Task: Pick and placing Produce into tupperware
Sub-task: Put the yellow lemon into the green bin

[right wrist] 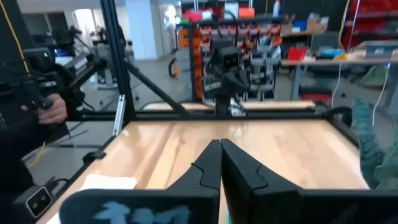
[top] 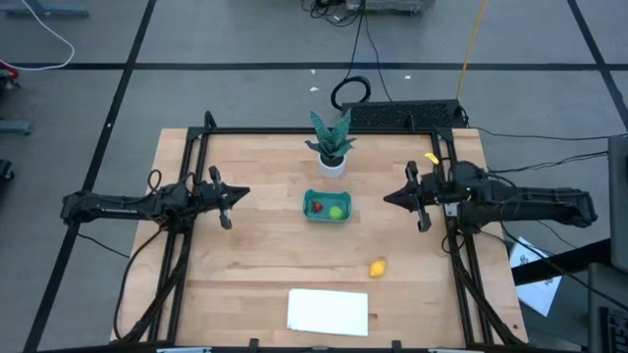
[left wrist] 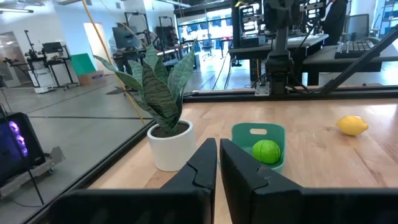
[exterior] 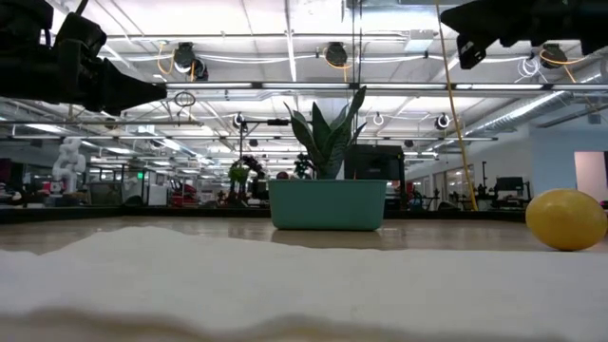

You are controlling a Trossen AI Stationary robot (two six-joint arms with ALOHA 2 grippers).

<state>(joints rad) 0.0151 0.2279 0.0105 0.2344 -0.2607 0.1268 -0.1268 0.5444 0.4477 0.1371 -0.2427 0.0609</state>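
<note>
The teal tupperware (top: 327,207) stands at the table's middle, and a round lime-green fruit (top: 336,211) and a small red one (top: 316,206) lie in it. In the left wrist view the green fruit (left wrist: 266,151) shows inside the tupperware (left wrist: 258,132). A yellow lemon (top: 377,267) rests on the wood nearer the front edge, to the right of the tupperware (exterior: 328,204) in the low view. My left gripper (top: 245,193) hovers shut to the left of the tupperware, and my right gripper (top: 386,199) hovers shut to its right. Both point level at each other and hold nothing.
A potted plant in a white pot (top: 331,157) stands just behind the tupperware. A flat white sheet (top: 328,311) lies at the front edge. A black frame (top: 186,157) runs round the table. A person's hand (right wrist: 46,109) shows beyond the table's edge.
</note>
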